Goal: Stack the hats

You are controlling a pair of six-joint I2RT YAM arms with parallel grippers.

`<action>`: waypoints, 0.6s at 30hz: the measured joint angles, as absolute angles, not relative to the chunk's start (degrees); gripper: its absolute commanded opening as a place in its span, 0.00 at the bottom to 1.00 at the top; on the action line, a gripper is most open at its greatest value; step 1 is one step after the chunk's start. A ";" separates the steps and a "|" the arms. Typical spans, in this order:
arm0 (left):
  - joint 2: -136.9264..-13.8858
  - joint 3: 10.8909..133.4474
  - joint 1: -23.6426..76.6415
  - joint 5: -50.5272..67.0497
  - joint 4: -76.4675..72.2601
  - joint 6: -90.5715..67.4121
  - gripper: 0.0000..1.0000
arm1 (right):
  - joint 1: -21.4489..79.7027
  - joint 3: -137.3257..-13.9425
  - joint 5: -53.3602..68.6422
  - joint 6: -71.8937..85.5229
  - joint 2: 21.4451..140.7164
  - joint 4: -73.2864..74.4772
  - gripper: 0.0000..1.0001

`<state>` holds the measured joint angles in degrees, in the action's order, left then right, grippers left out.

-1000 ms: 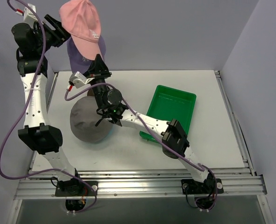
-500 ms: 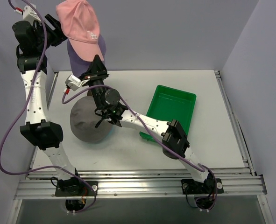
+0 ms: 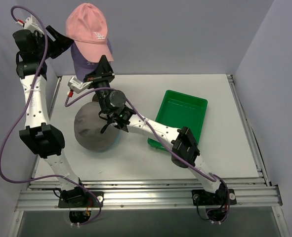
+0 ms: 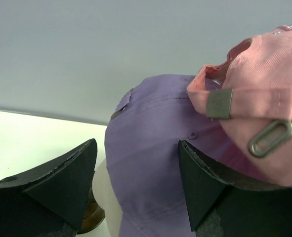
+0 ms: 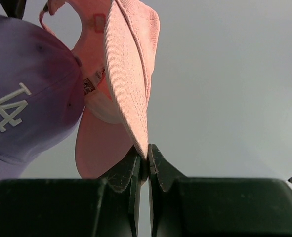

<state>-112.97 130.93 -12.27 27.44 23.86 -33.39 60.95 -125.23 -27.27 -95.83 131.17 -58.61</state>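
Observation:
A pink baseball cap [image 3: 88,23] lies tilted over a lilac cap with a white "LA" logo [image 3: 85,55], which sits on the mannequin head at the back left. My right gripper [image 3: 104,63] is shut on the pink cap's brim [image 5: 128,94], just below it. The lilac cap [image 5: 17,108] shows on the left of the right wrist view. My left gripper [image 3: 58,41] is open, left of both caps, holding nothing. Between its fingers I see the lilac cap's back [image 4: 150,163], and above the right-hand finger the pink cap's strap and buckle [image 4: 264,123]. A grey floppy hat [image 3: 92,129] lies on the table.
A green tray [image 3: 181,114] stands right of the middle of the table. The cream mannequin head [image 4: 105,195] rests on a brown stand [image 4: 91,217] under the lilac cap. The right arm reaches over the grey hat. Walls close in at the back and sides.
The pink cap has shifted slightly right and sits more squarely over the lilac cap. My left gripper has drawn back a little to the left. The right gripper keeps its hold.

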 measured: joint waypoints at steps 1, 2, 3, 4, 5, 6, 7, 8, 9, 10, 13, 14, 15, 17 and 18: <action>-112.97 130.72 -12.47 27.49 23.88 -33.32 0.75 | 60.77 -125.25 -27.51 -96.29 131.22 -58.13 0.00; -112.97 130.50 -12.56 27.51 23.83 -33.19 0.75 | 60.60 -125.25 -27.77 -96.71 131.22 -57.71 0.00; -112.97 130.26 -12.60 27.55 23.83 -33.12 0.75 | 60.42 -125.25 -27.97 -97.10 131.22 -57.25 0.00; -112.97 129.88 -12.60 27.55 23.77 -33.12 0.75 | 60.38 -125.25 -28.12 -97.43 131.22 -56.86 0.00; -112.97 129.38 -12.60 27.53 23.68 -33.06 0.75 | 60.36 -125.25 -28.27 -97.82 131.22 -56.31 0.00; -112.95 129.03 -12.64 27.51 23.57 -33.06 0.75 | 60.29 -125.25 -28.47 -98.30 131.22 -55.88 0.00; -112.95 128.57 -12.86 27.46 23.44 -33.01 0.75 | 60.16 -125.25 -28.64 -98.83 131.28 -55.55 0.00; -112.84 127.98 -13.06 27.44 23.42 -32.99 0.75 | 60.10 -125.25 -28.80 -99.26 131.41 -55.31 0.00; -112.68 127.13 -13.41 27.44 23.51 -32.97 0.75 | 60.07 -125.25 -28.97 -99.59 131.57 -55.11 0.00; -112.51 126.32 -13.76 27.44 23.81 -32.97 0.75 | 60.07 -125.25 -29.10 -99.85 131.70 -54.85 0.00; -112.46 124.42 -14.87 27.42 24.95 -33.43 0.75 | 60.27 -125.12 -29.32 -101.01 132.16 -53.71 0.00; -112.29 123.59 -15.35 27.42 25.08 -33.76 0.75 | 60.40 -125.12 -29.47 -101.38 132.31 -53.45 0.00; -112.14 122.78 -15.81 27.44 25.10 -33.95 0.75 | 60.53 -125.10 -29.69 -101.80 132.46 -53.34 0.00; -111.24 120.25 -16.99 27.44 25.10 -34.50 0.75 | 60.86 -124.86 -30.02 -102.41 132.70 -53.36 0.00; -110.83 119.28 -17.45 27.49 25.10 -34.87 0.75 | 61.04 -124.66 -30.20 -102.65 132.79 -53.34 0.00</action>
<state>-110.83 119.28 -17.45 27.49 25.10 -34.87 61.04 -124.66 -30.20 -102.65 132.79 -53.34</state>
